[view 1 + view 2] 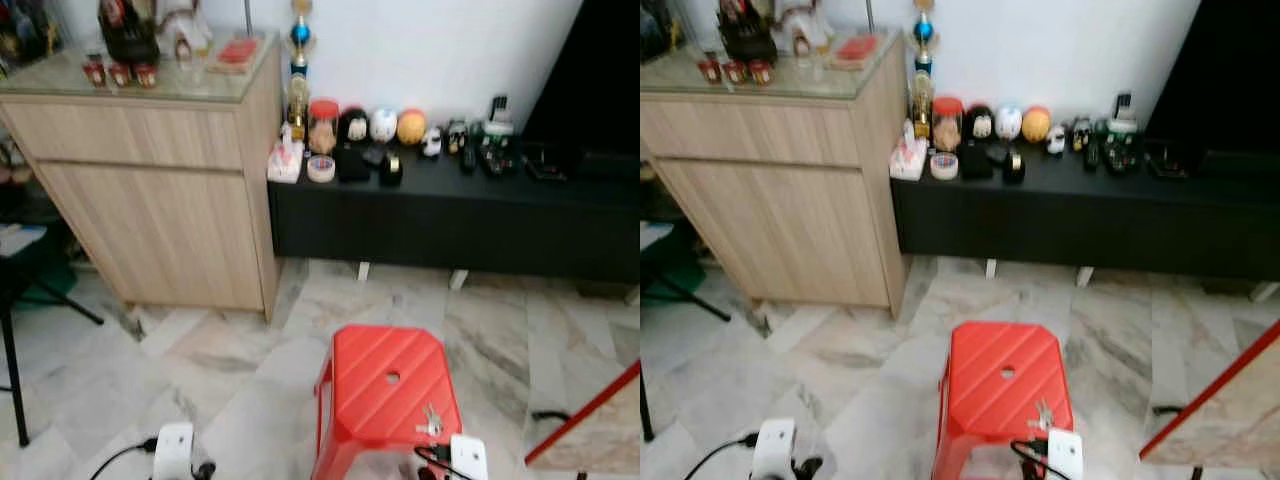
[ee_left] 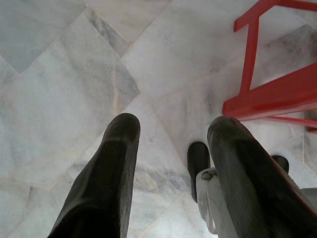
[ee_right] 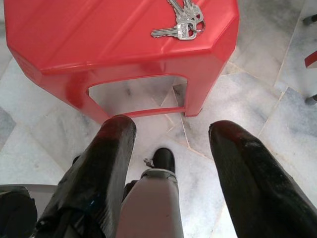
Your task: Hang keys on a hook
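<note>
The stool (image 3: 119, 34) looks like glossy red plastic with smooth, shallow ribs on its seat, and the keys (image 3: 182, 22) on it are bright silver metal. The floor (image 2: 74, 74) is polished grey-white marble with a soft shine. The cabinet (image 1: 150, 200) shows pale matt wood grain under a glass top.

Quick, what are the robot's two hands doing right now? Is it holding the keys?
Left gripper: open, empty, over the floor.
Right gripper: open, empty; the keys lie on the red stool.
</note>
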`<state>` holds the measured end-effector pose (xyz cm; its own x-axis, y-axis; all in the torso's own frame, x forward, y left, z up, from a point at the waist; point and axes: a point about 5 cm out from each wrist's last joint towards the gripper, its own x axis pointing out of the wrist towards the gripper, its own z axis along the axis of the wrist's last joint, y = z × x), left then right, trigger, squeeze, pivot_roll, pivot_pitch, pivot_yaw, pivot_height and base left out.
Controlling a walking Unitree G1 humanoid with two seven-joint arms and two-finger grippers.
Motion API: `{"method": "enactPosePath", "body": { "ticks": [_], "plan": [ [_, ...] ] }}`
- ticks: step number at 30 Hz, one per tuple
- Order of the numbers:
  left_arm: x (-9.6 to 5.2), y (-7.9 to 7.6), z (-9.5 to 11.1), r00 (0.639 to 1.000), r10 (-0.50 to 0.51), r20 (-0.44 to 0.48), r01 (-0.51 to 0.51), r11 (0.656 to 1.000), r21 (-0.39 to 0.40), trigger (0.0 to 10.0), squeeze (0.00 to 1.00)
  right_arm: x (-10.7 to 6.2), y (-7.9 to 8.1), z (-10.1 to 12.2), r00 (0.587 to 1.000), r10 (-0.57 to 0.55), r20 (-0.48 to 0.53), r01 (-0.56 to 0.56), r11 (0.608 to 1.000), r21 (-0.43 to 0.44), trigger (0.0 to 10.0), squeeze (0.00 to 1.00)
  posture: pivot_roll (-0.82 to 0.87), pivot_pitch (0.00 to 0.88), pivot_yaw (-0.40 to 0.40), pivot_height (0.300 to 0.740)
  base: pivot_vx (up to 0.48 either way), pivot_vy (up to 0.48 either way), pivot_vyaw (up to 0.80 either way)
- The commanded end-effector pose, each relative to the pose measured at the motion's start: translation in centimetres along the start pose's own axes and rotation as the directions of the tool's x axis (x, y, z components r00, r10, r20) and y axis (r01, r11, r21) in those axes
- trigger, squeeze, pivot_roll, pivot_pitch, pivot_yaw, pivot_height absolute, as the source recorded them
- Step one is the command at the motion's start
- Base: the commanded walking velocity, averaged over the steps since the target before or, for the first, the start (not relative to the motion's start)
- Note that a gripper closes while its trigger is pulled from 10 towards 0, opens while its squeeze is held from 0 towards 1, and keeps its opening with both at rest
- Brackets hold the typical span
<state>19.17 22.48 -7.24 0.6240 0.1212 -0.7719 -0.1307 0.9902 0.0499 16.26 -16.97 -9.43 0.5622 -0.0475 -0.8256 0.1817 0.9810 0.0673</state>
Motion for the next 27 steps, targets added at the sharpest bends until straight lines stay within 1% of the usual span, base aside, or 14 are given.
{"method": "enactPosePath", "body": {
  "ticks": [1,7,10,12,14,15,17,18,19,20,21,23,24,27],
  "plan": [
    [0.0,0.0,-0.2,1.000,0.002,-0.006,-0.002,1.000,-0.004,10.0,0.00,0.1,-0.2,0.4,1.000,-0.010,0.015,0.010,1.000,0.011,10.0,0.00,0.03,0.000,-0.035,0.740,0.000,0.000,0.00],
    [0.0,-0.1,-0.1,1.000,0.003,0.001,-0.003,1.000,-0.010,10.0,0.00,0.0,-0.2,0.4,1.000,-0.011,0.020,0.011,1.000,0.012,10.0,0.00,0.03,0.000,-0.034,0.740,0.000,0.000,0.00],
    [0.1,-0.2,0.7,0.999,0.004,0.038,-0.004,1.000,-0.014,10.0,0.00,0.0,-0.2,0.5,0.999,-0.013,0.039,0.012,1.000,0.020,10.0,0.00,0.03,0.000,-0.034,0.740,0.000,0.000,0.00],
    [0.3,-0.2,2.8,0.992,0.006,0.123,-0.002,1.000,-0.028,10.0,0.00,0.0,-0.2,0.8,0.997,-0.014,0.073,0.012,0.999,0.033,10.0,0.00,0.03,0.000,-0.037,0.740,0.000,0.000,0.00],
    [0.4,-0.2,3.8,0.987,0.006,0.163,-0.001,1.000,-0.030,10.0,0.00,-0.1,-0.2,0.9,0.995,-0.015,0.094,0.012,0.999,0.038,10.0,0.00,0.03,0.000,-0.037,0.740,0.000,0.000,0.00],
    [0.4,-0.1,5.8,0.968,0.014,0.249,-0.001,0.999,-0.050,10.0,0.00,-0.1,-0.3,1.3,0.989,-0.017,0.145,0.015,1.000,0.018,10.0,0.00,0.02,0.000,-0.039,0.740,0.000,0.000,0.00],
    [0.4,0.0,6.9,0.955,0.017,0.295,0.000,0.998,-0.058,10.0,0.00,-0.2,-0.3,1.6,0.985,-0.014,0.172,0.012,1.000,0.010,10.0,0.00,0.02,0.000,-0.039,0.740,0.000,0.000,0.00],
    [0.2,-0.2,8.2,0.935,0.012,0.354,0.011,0.998,-0.061,10.0,0.00,-0.3,-0.3,1.8,0.980,-0.005,0.199,0.001,1.000,0.019,10.0,0.00,0.02,0.000,-0.040,0.740,0.000,0.000,0.00],
    [0.2,-0.2,8.2,0.935,0.012,0.354,0.011,0.998,-0.061,10.0,0.00,-0.3,-0.3,1.8,0.980,-0.005,0.199,0.001,1.000,0.019,10.0,0.00,0.02,0.000,-0.040,0.740,0.000,0.000,0.00],
    [0.1,-0.4,9.1,0.918,0.007,0.396,0.019,0.998,-0.062,10.0,0.00,-0.3,-0.4,1.9,0.976,-0.005,0.218,-0.001,1.000,0.025,10.0,0.00,0.02,0.000,-0.036,0.740,0.000,0.000,0.00],
    [-0.2,-0.8,10.6,0.883,0.002,0.469,0.029,0.998,-0.058,10.0,0.00,-0.4,-0.4,2.3,0.966,-0.004,0.258,0.000,1.000,0.015,10.0,0.00,0.02,0.000,-0.039,0.740,0.000,0.000,0.00],
    [-0.4,-1.2,11.2,0.859,-0.004,0.511,0.038,0.998,-0.056,10.0,0.00,-0.5,-0.4,2.5,0.959,0.002,0.283,-0.003,1.000,0.001,10.0,0.00,0.02,0.000,-0.039,0.740,0.000,0.000,0.00],
    [-0.7,-1.8,11.8,0.827,-0.028,0.562,0.059,0.998,-0.036,10.0,0.00,-0.6,-0.5,2.6,0.951,0.003,0.308,-0.003,1.000,-0.001,10.0,0.00,0.02,0.000,-0.043,0.740,0.000,0.000,0.00],
    [-1.1,-2.4,12.1,0.796,-0.058,0.602,0.080,0.997,-0.011,10.0,0.00,-0.7,-0.5,2.8,0.942,-0.005,0.335,0.004,1.000,0.005,10.0,0.00,0.02,0.000,-0.047,0.740,0.000,0.000,0.00]
  ]
}}
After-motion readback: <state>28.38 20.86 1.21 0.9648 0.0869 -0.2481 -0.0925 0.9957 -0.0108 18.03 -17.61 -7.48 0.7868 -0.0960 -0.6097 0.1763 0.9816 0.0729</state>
